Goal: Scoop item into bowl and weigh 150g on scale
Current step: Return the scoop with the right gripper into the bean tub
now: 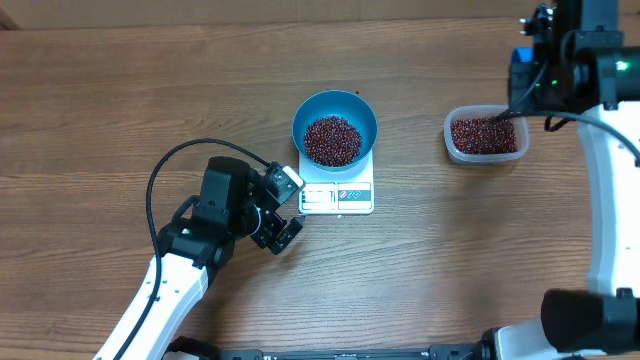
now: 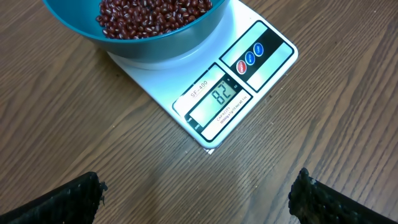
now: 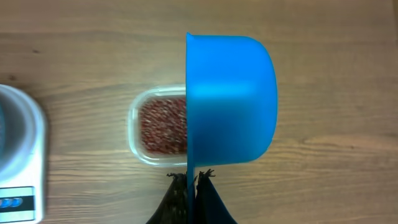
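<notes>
My right pincer (image 3: 193, 179) clamps the blue scoop (image 3: 230, 99) over the clear tub (image 3: 133, 127); my left pincer (image 2: 196, 196) gapes beside the scale (image 2: 211, 99) bearing the bowl (image 2: 161, 46) of beans (image 2: 149, 12).

The background is formed by a brown wood-grain table (image 1: 90, 90), which is lit evenly, and a faint sheen is shown on its surface.

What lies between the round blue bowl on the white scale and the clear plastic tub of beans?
Nothing: in the overhead view, only bare wooden table separates the round blue bowl and the clear plastic tub.
</notes>
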`<state>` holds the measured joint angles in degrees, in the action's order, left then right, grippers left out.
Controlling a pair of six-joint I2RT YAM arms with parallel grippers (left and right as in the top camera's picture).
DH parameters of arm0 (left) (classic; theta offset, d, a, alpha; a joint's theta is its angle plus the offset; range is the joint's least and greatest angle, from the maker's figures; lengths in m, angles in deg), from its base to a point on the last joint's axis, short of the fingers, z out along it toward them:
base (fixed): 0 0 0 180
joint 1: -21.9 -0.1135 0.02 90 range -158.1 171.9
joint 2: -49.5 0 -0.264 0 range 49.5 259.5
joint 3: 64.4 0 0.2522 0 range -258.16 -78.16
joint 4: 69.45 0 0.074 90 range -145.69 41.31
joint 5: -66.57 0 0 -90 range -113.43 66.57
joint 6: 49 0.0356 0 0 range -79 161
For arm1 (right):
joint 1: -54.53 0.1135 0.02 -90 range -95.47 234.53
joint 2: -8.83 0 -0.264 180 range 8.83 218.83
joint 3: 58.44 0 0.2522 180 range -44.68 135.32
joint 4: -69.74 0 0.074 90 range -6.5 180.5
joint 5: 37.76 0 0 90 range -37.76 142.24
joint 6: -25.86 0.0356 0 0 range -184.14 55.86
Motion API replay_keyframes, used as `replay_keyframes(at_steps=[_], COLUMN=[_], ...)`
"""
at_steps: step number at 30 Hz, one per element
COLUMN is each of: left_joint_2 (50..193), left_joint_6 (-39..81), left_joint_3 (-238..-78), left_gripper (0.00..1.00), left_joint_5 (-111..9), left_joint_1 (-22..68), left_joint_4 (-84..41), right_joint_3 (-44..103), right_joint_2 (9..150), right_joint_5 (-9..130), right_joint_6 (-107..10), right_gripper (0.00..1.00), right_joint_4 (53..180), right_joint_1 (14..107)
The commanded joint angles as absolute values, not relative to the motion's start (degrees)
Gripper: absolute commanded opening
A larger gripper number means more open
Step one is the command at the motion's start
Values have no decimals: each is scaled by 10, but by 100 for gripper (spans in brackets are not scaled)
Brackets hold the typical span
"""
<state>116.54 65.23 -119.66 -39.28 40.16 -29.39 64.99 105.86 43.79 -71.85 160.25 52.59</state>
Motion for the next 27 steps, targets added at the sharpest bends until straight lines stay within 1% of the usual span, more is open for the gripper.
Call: replay_keyframes(at_steps=[1,9,14,27], left_joint_2=[1170,1170,1170,1170], left_joint_6=[663,663,663,663], left_joint_3=[-1194,-1194,-1194,-1194], left_gripper=[100,100,100,100], left_joint_5=[-393,-393,-393,-393], left_joint_1=[399,399,399,399], left_joint_4=[-294,-294,-294,-294], right_joint_3=[634,632,619,538], right_joint_2=[1103,1174,1207,1212], right_joint_5=[455,441,397,368], right_joint_6=[-751,-746,-709,-692], right_gripper=[4,4,4,4], right_joint_4=[1601,1606,1618,1566], right_joint_1=[506,502,504,529])
